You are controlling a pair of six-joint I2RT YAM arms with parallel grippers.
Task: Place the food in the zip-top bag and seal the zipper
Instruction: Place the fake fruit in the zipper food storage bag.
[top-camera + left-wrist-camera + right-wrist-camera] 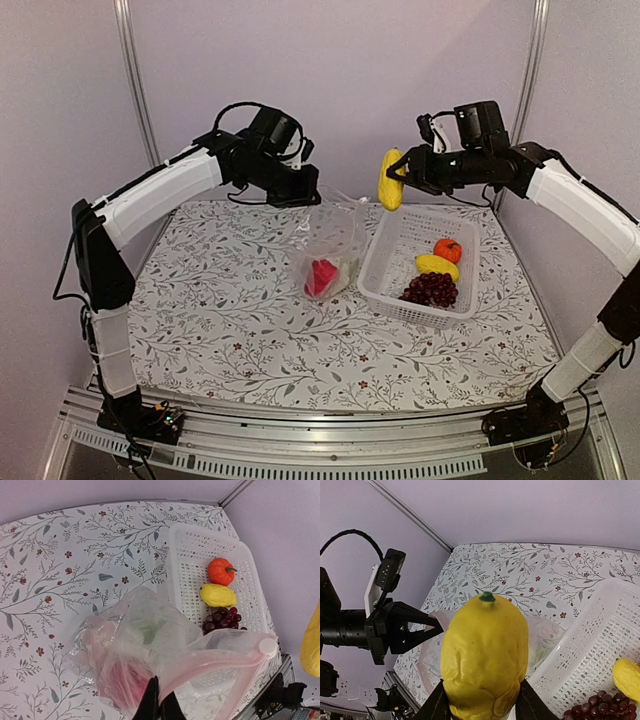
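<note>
The clear zip-top bag (330, 245) hangs over the table, held up by its mouth edge in my left gripper (312, 195), which is shut on the pink zip strip (215, 662). A red pepper (321, 277) and a pale lumpy piece lie inside the bag (135, 650). My right gripper (403, 172) is shut on a long yellow fruit (390, 180), held in the air just right of the bag's mouth; it fills the right wrist view (485, 655). In the basket lie an orange fruit (447, 249), a yellow piece (437, 265) and purple grapes (432, 289).
The white perforated basket (400, 235) stands right of the bag on the floral tablecloth (230, 320). Walls and metal posts close the back and sides. The left arm's gripper shows in the right wrist view (420, 630).
</note>
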